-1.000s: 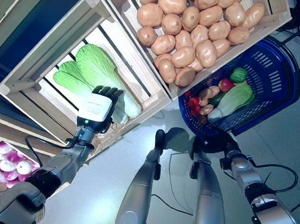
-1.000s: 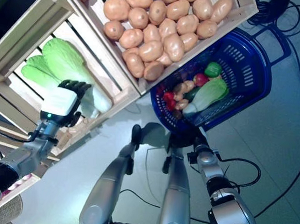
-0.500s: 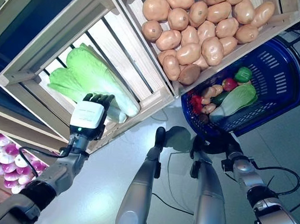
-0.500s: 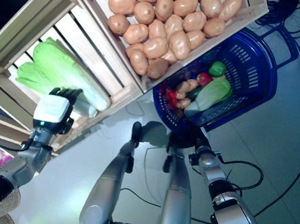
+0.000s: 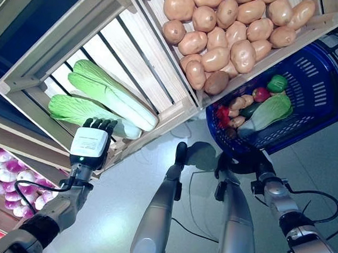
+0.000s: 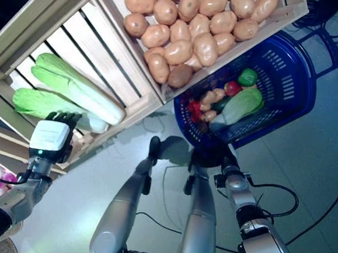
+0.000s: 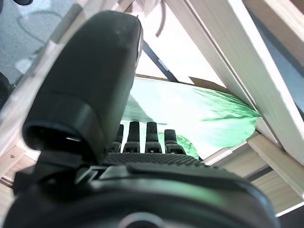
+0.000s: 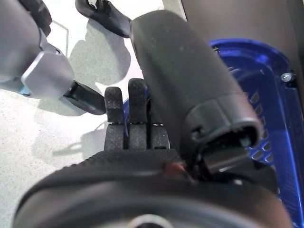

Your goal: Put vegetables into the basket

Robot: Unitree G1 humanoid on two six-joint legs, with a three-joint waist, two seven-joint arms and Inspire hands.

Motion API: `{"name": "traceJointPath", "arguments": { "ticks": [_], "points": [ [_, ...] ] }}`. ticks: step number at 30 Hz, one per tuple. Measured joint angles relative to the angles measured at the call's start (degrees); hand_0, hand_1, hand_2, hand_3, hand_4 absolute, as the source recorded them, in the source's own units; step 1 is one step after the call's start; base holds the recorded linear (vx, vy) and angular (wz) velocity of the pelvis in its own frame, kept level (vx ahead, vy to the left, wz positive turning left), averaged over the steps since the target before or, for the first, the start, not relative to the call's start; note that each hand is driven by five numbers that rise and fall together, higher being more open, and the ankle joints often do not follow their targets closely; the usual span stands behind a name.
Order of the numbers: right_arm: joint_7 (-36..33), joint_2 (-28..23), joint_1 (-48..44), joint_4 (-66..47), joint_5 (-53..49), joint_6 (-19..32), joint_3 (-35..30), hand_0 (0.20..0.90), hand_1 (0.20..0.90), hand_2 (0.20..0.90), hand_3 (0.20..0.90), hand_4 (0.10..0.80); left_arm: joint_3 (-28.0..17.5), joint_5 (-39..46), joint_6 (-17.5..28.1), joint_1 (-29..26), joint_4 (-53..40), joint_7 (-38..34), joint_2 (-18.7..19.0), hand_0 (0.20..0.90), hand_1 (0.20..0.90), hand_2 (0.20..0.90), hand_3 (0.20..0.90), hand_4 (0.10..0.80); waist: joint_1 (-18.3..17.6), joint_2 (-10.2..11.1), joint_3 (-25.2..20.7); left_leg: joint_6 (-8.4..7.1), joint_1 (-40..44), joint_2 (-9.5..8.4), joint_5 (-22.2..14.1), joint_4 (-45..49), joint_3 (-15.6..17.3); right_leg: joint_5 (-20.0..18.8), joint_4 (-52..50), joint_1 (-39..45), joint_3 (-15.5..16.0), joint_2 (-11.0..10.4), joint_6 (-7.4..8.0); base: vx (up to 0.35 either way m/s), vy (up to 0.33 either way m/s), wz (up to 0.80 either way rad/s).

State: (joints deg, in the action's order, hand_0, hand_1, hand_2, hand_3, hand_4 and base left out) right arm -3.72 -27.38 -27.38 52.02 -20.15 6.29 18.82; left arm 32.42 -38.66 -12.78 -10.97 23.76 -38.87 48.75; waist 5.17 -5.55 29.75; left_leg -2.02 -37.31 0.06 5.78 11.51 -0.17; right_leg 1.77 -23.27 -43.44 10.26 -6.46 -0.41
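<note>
Two green napa cabbages lie in a slatted wooden crate point(image 5: 39, 63): the upper cabbage point(image 5: 114, 94) and the lower cabbage point(image 5: 76, 108). My left hand point(image 5: 89, 146) is at the crate's front edge, open, its straight fingers point(image 7: 142, 137) reaching the lower cabbage's leaf point(image 7: 204, 118) and holding nothing. The blue basket point(image 5: 324, 86) holds another cabbage point(image 5: 268, 111), a green pepper, red and brown vegetables. My right hand point(image 5: 245, 162) sits under the basket's near rim point(image 8: 280, 109), its fingers point(image 8: 133, 118) straight.
A second wooden crate point(image 5: 317, 24) full of potatoes point(image 5: 235, 32) stands beside the cabbage crate, its corner overhanging the basket. Purple onions point(image 5: 1, 172) fill a lower bin at the far left. Grey floor lies below.
My left hand has drawn back from the cabbage stems toward the crate's front edge. The two cabbages lie side by side, one above the other. The basket and right hand stay put.
</note>
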Motion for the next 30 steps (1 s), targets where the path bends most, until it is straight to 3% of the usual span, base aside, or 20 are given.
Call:
{"name": "traceJointPath", "arguments": {
  "ticks": [7,12,17,30],
  "points": [
    [0.0,0.0,-0.1,0.0,-0.5,0.0,-0.1,0.900,0.900,0.900,0.900,0.800,0.0,0.0,1.3,-0.1,2.8,-3.0,-1.6,0.900,0.900,0.900,0.900,0.800,0.2,0.0,0.0,0.01,-0.3,-0.02,0.0,0.2,0.0,0.0,-0.1,-0.3,0.0,0.0,0.00,-0.001,0.015,0.00],
    [0.0,0.0,-0.5,0.4,-0.6,0.4,-0.1,0.900,0.900,0.900,0.900,0.800,0.0,0.1,2.6,-1.1,10.4,-10.4,-6.8,0.900,0.900,0.900,0.900,0.800,0.1,0.0,0.0,0.02,-0.7,-0.01,0.0,0.6,0.1,0.0,-0.4,-0.6,-0.1,0.0,0.00,0.000,0.000,0.00],
    [0.1,0.1,-1.5,0.9,-0.7,1.3,0.1,0.900,0.900,0.900,0.900,0.800,0.4,-0.7,5.1,-5.6,21.1,-17.4,-12.1,0.900,0.900,0.900,0.900,0.800,-0.8,0.1,0.0,0.14,-1.6,-0.05,-0.1,1.5,0.2,0.0,-0.8,-1.4,-0.3,-0.1,0.04,-0.004,0.050,0.01],
    [0.9,1.2,-4.2,0.7,-3.0,2.9,2.2,0.900,0.900,0.900,0.900,0.800,2.8,-2.3,5.8,-15.6,28.6,-20.6,-13.9,0.900,0.900,0.900,0.900,0.800,-3.9,1.6,-0.1,0.20,-4.3,0.00,-0.1,2.3,0.5,-0.3,-0.9,-4.1,-0.8,0.1,0.30,-0.006,0.015,-0.02]
  ]
}}
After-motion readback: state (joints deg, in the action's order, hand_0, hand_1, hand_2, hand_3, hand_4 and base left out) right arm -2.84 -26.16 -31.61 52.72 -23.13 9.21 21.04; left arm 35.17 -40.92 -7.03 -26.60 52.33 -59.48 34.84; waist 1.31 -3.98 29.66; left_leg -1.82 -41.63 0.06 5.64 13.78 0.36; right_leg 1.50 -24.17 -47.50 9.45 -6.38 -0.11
